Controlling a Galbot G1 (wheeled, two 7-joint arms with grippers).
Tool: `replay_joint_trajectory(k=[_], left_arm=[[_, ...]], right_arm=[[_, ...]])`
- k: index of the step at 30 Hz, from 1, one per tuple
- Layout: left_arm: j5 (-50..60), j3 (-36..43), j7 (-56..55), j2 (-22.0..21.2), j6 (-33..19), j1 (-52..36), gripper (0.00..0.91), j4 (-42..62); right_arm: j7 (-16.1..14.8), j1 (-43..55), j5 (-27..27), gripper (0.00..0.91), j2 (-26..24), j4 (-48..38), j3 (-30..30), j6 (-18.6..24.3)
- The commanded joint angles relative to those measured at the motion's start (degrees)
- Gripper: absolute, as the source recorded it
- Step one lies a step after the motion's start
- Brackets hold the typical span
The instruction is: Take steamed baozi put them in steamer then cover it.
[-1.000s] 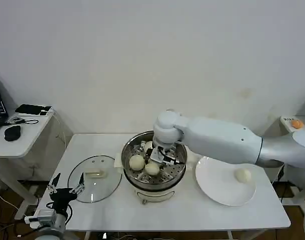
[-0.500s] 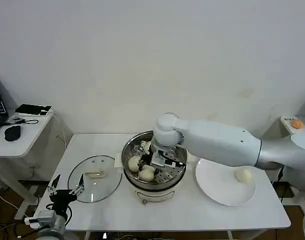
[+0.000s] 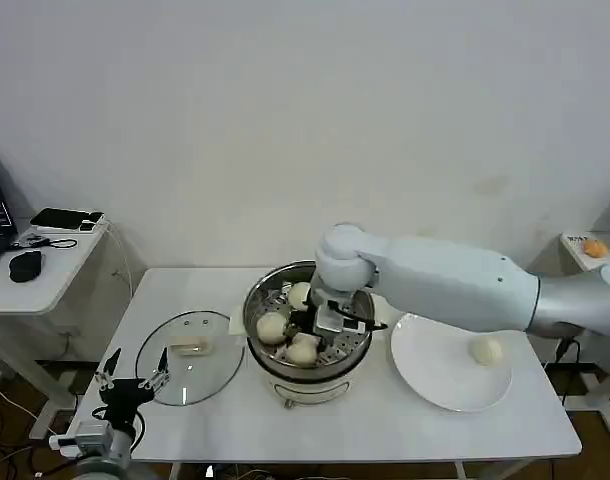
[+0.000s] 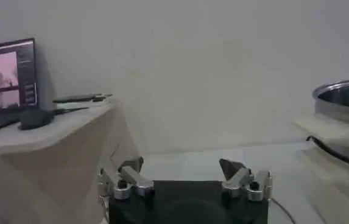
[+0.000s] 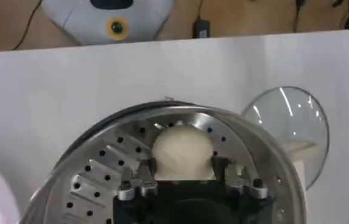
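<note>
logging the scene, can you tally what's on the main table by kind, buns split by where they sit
baozi in the steamer: 3, at
baozi on the white plate: 1
steamer: 1
glass cover: 1
white plate: 1
total: 7

Steamer (image 4: 345, 115) partly blocked by right arm, contents perhaps hidden.

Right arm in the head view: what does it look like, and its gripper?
The right arm is a thick, smooth white shell with a rounded ball-like wrist joint. Its right gripper has a black body, silver metal finger links and dark pads.
</note>
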Motion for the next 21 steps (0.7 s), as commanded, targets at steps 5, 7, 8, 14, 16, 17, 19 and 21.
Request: replay_joint_trajectory(k=[5, 7, 8, 14, 16, 17, 19, 21], left_arm=[[0.04, 0.12, 0.01, -0.14, 0.01, 0.01, 0.907, -0.10], [0.05, 0.06, 0.02, -0.08, -0.01, 0.09, 0.907, -0.10], [0.01, 0.02, 0.02, -0.03, -0.01, 0.13, 0.907, -0.08], [-0.01, -0.06, 0.07, -0.03, -0.01, 0.00, 0.907, 0.02], [0.03, 0.03, 0.09, -0.05, 0.00, -0.07, 0.907, 0.08], [0.03, 0.06, 0.08, -0.03, 0.01, -0.09, 0.907, 0.10], [-0.01, 0.04, 0.09, -0.08, 0.03, -0.18, 0.907, 0.17], [0.02, 0.06, 0.08, -0.17, 0.03, -0.20, 0.907, 0.32]], right_arm=[[0.06, 0.07, -0.82, 0.635, -0.31, 0.36, -0.03, 0.83], [0.05, -0.04, -0.53, 0.635, -0.18, 0.48, -0.27, 0.78], [0.02, -0.06, -0.36, 0.635, -0.18, 0.54, -0.33, 0.75], [0.96, -0.52, -1.13, 0.907, -0.63, 0.66, -0.68, 0.45], [1.07, -0.49, -1.07, 0.907, -0.74, 0.75, -0.62, 0.31], [1.12, -0.39, -1.07, 0.907, -0.75, 0.75, -0.48, 0.26], [1.57, -0.15, -1.48, 0.907, -0.79, 0.81, 0.02, 0.28], [1.60, 0.37, -2.10, 0.907, -1.13, 1.10, 0.71, 0.27]])
